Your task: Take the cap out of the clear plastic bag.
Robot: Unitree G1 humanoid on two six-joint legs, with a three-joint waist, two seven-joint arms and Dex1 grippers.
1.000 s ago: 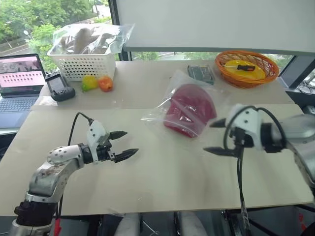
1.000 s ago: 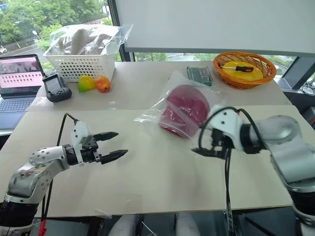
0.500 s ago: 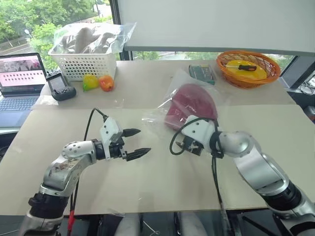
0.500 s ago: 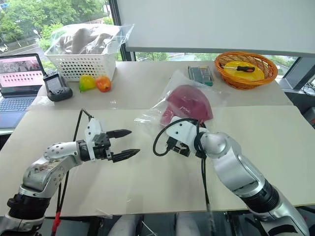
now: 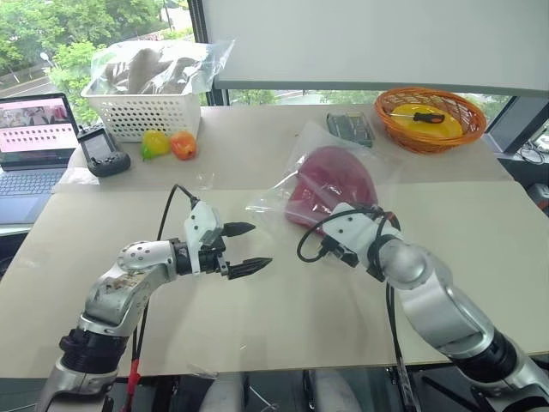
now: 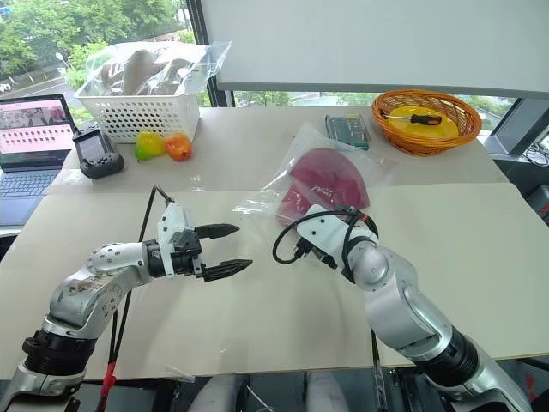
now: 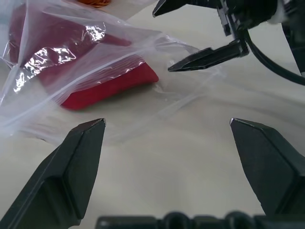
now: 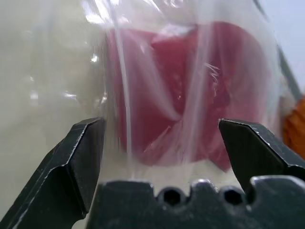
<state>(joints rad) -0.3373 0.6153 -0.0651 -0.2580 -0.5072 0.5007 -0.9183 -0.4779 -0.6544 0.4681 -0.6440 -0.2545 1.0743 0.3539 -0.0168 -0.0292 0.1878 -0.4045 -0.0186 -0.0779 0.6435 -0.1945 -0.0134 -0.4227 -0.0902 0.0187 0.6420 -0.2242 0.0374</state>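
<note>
The dark red cap [image 5: 331,182] lies inside the clear plastic bag [image 5: 276,196] near the middle of the table. The bag's crinkled loose edge spreads toward me and to the left. My right gripper [image 8: 159,123] sits open just in front of the bag's near edge, pointing at the cap [image 8: 190,90], with plastic between its fingertips' line and the cap. My left gripper [image 5: 261,245] hovers open a short way left of the bag, pointing right at it, with nothing between its fingers. In the left wrist view the cap [image 7: 107,83] and the right gripper [image 7: 162,42] lie ahead.
At the back left stands a white basket [image 5: 146,116] holding a bulky clear bag of beige fabric, with a yellow and an orange fruit [image 5: 182,146], a black handheld device [image 5: 104,153] and a laptop [image 5: 34,137] nearby. An orange basket [image 5: 429,120] and a green pack [image 5: 350,127] stand back right.
My right gripper swung in from the right, turned and dropped to the bag's near edge. My left gripper drifted right toward the bag. Both stayed open.
</note>
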